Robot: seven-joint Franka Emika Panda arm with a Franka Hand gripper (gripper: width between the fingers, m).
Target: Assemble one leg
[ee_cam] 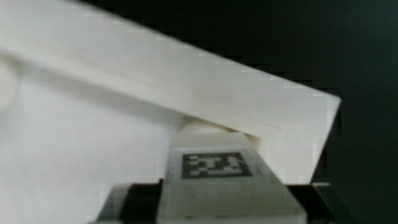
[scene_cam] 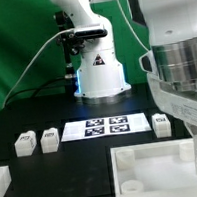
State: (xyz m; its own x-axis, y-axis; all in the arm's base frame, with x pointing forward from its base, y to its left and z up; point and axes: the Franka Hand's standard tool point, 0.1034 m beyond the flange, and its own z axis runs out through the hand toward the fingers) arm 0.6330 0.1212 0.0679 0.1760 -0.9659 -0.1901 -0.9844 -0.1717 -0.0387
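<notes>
The gripper (ee_cam: 214,190) seems to pinch a leg (ee_cam: 215,160) against the white base (ee_cam: 107,110). Seating is under way; next it needs steady pressing or twisting.

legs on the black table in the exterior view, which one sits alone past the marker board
The leg on the exterior view's right; the other two sit together on its left.

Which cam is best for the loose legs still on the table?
Exterior view. It shows three loose legs in a row: two on the exterior view's left of the marker board, and one on its right. The wrist view shows none of them, only one tagged leg close up.
</notes>
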